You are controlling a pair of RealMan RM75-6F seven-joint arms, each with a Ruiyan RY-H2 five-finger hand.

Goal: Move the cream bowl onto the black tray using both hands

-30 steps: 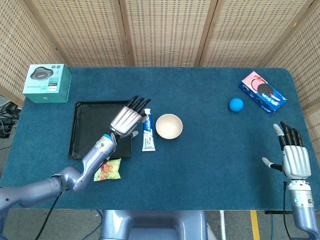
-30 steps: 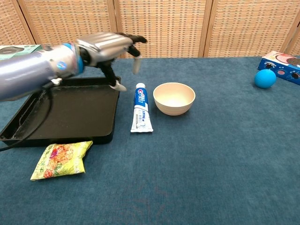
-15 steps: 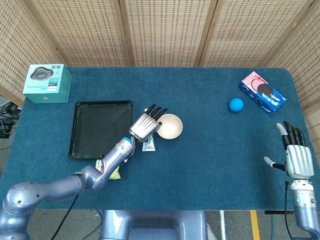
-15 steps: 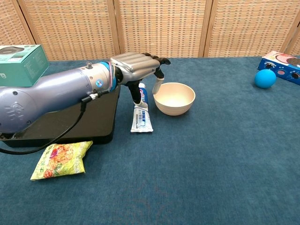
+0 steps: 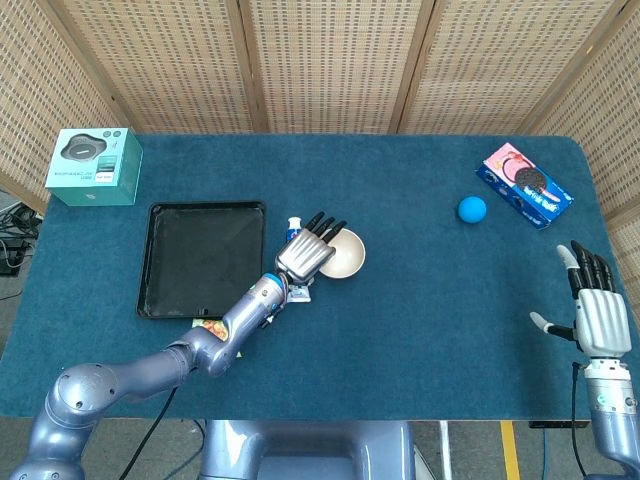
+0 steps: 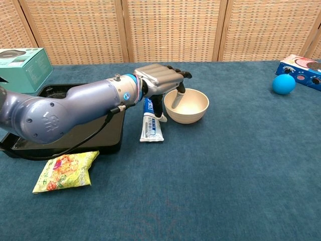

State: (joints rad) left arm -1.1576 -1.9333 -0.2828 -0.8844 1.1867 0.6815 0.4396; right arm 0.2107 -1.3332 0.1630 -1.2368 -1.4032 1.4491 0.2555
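The cream bowl (image 5: 343, 253) (image 6: 189, 106) stands upright on the blue cloth, right of the black tray (image 5: 195, 257) (image 6: 70, 128). My left hand (image 5: 309, 253) (image 6: 161, 80) hovers at the bowl's left rim, fingers spread and reaching over and into the bowl; it holds nothing. Its thumb hangs down beside the toothpaste tube (image 6: 151, 124), which lies between tray and bowl. My right hand (image 5: 597, 313) stays far off at the right table edge, fingers apart, empty; the chest view does not show it.
A snack packet (image 6: 63, 170) lies in front of the tray. A teal box (image 5: 94, 166) stands at the back left. A blue ball (image 5: 472, 209) and a cookie box (image 5: 527, 185) sit at the back right.
My left hand has travelled right from above the tray, across the toothpaste tube, to the bowl's left rim. The right hand has drifted slightly to the right.
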